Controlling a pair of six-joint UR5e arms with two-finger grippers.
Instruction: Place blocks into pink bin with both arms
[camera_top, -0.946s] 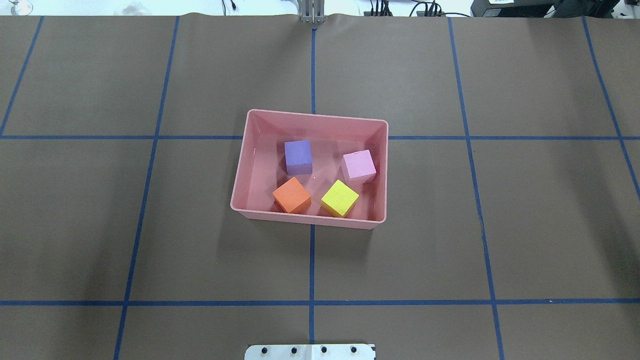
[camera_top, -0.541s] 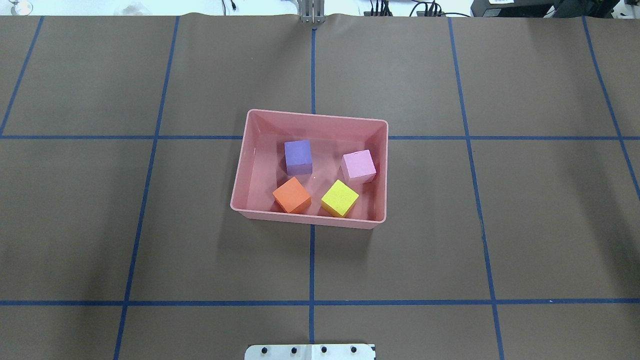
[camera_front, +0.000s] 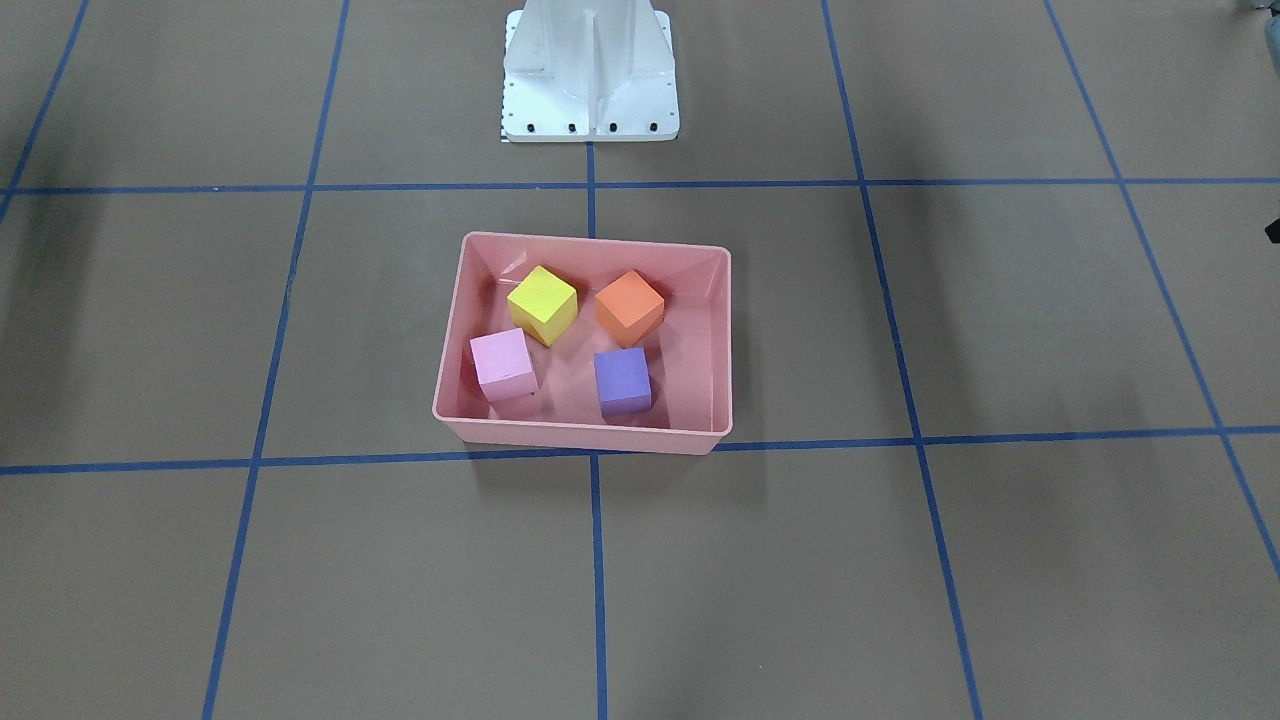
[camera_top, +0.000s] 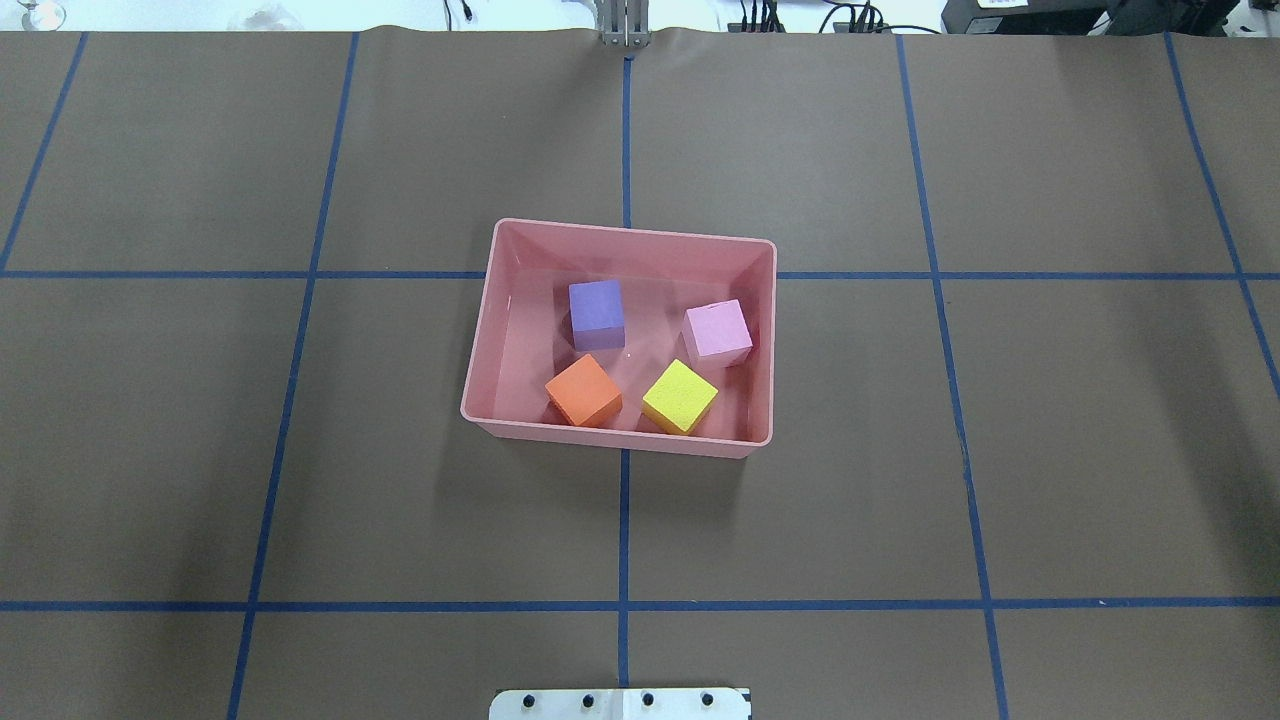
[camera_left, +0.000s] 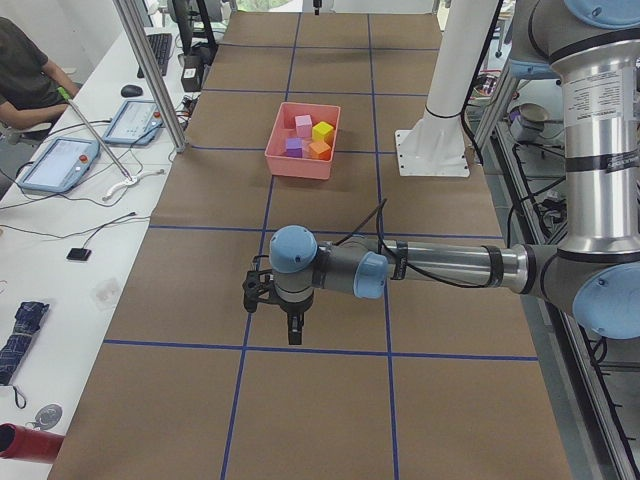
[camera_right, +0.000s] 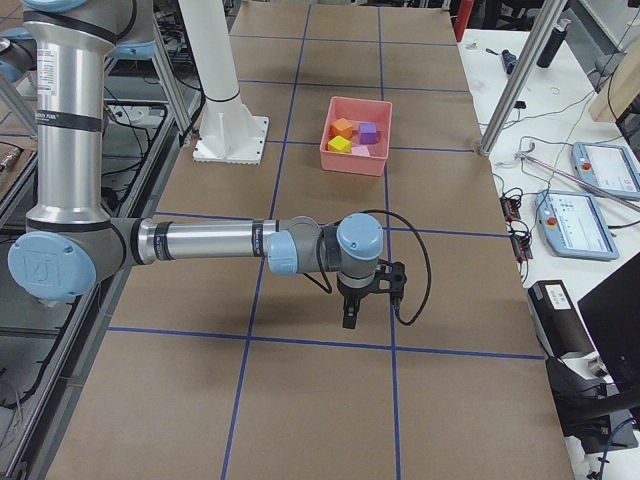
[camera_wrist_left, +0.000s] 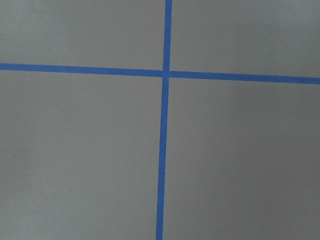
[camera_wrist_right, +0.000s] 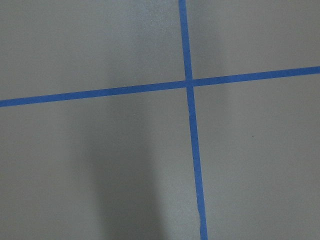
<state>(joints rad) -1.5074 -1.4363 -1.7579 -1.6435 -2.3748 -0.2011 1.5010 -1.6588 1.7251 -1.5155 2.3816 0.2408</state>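
The four small matte foam cubes all lie inside the shallow salmon-pink plastic tray (camera_top: 630, 229). The purple cube (camera_top: 597, 308) and the light pink cube (camera_top: 717, 330) sit in its middle band. The orange cube (camera_top: 584, 390) and the yellow cube (camera_top: 680, 397) sit close to the wall nearest the robot, both turned askew; whether they touch that wall I cannot tell. No cube rests on another.

The tray stands mid-table on the brown paper-covered table (camera_top: 300, 450), over a crossing of the blue tape lines (camera_top: 623, 520).

The left pincer (camera_left: 295, 330) and the right pincer (camera_right: 350, 315) each hang pointing down, well apart from the tray, toward opposite ends of the table. They show only in the side views, so I cannot tell whether either is released or clenched. With every cube in the tray, neither can be carrying one.

The placing looks finished, so the remaining risk is disturbance. A low sweep of either arm across the middle could catch the thin rim and push the light tray. That might jolt the cubes, and the orange and yellow cubes by the near wall are the likeliest to tip out.
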